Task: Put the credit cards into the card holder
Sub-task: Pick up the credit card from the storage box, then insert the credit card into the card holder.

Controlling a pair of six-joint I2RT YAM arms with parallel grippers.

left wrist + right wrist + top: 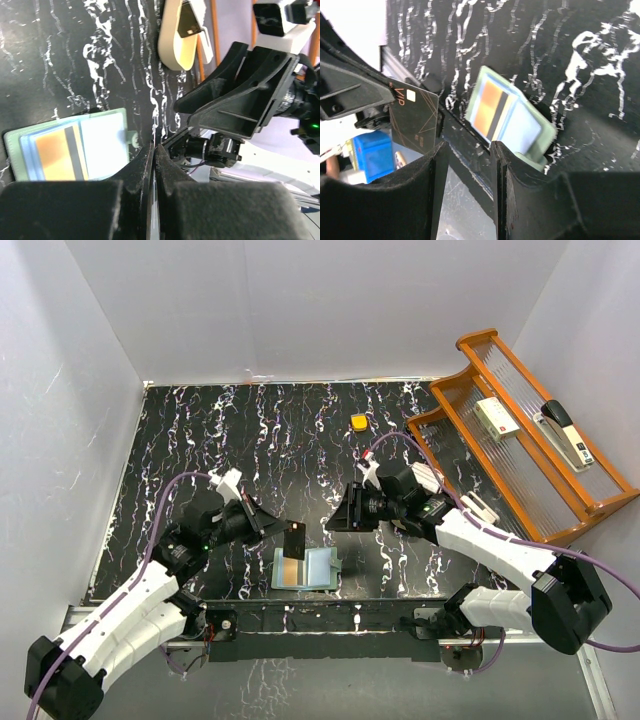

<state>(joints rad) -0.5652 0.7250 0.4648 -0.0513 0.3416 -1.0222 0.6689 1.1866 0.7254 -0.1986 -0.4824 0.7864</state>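
Observation:
The card holder [318,567] lies open near the table's front edge, a pale green bifold with an orange striped card [291,572] in its left pocket. My left gripper [283,534] is shut on a dark credit card [295,540], held upright just above the holder's left half. The left wrist view shows that card only edge-on between the pressed jaws of the left gripper [155,149], with the card holder [105,135] below left. My right gripper [330,521] stands open and empty just right of the card. From the right wrist, the dark card [415,120] and holder [527,127] lie beyond the right gripper [470,150].
A wooden two-tier tray [500,475] at the right holds a stapler [566,434] and a white box [496,417]. A small orange block [358,422] lies at the back. A cream oval dish [175,50] sits by the tray. White walls enclose the table.

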